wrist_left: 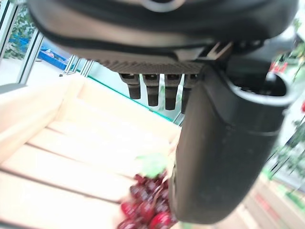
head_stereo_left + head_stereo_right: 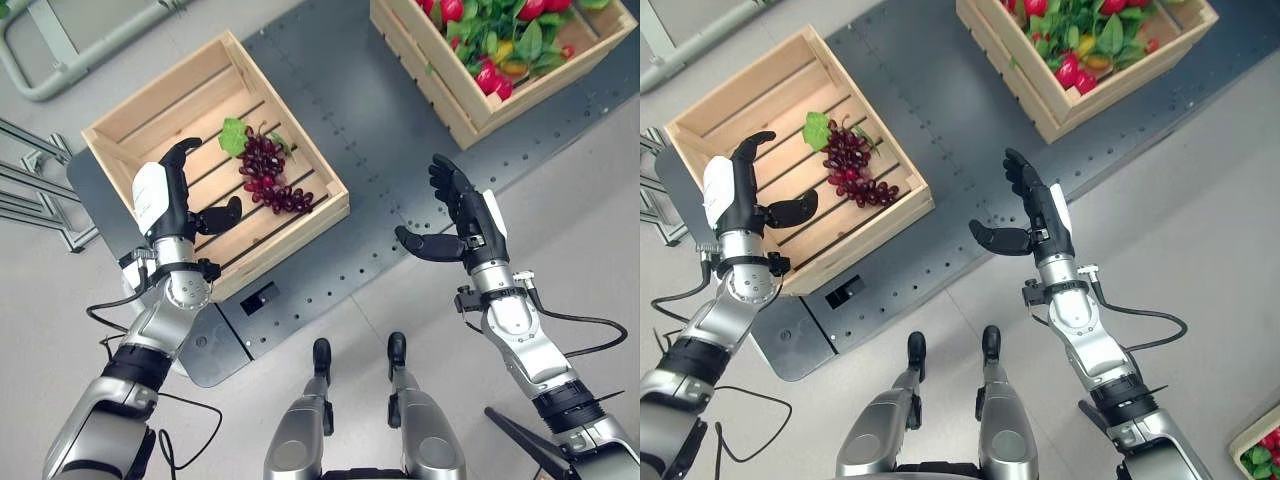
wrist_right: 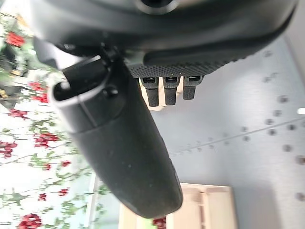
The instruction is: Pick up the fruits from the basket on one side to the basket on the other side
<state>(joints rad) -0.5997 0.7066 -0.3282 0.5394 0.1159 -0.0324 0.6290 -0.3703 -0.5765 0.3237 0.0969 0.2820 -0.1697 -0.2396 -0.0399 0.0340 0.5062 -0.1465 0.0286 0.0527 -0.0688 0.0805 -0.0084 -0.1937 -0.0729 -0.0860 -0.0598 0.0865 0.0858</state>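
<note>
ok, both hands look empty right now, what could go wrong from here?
1. The left hand is open over the near crate, beside the grape bunch. If it lifts past the low wall, its fingers could catch the rim.
2. The right hand hovers open above the dark platform, short of the full crate. The fruit there is tangled in leaves, so a grasp may pull foliage along.

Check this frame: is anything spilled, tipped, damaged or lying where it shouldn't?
Nothing stands out. The grape bunch lies inside the left crate, on its slats. The other crate holds its fruit and leaves within its walls. Both crates sit flat on the grey platform. The left hand and right hand are open and hold nothing.
</note>
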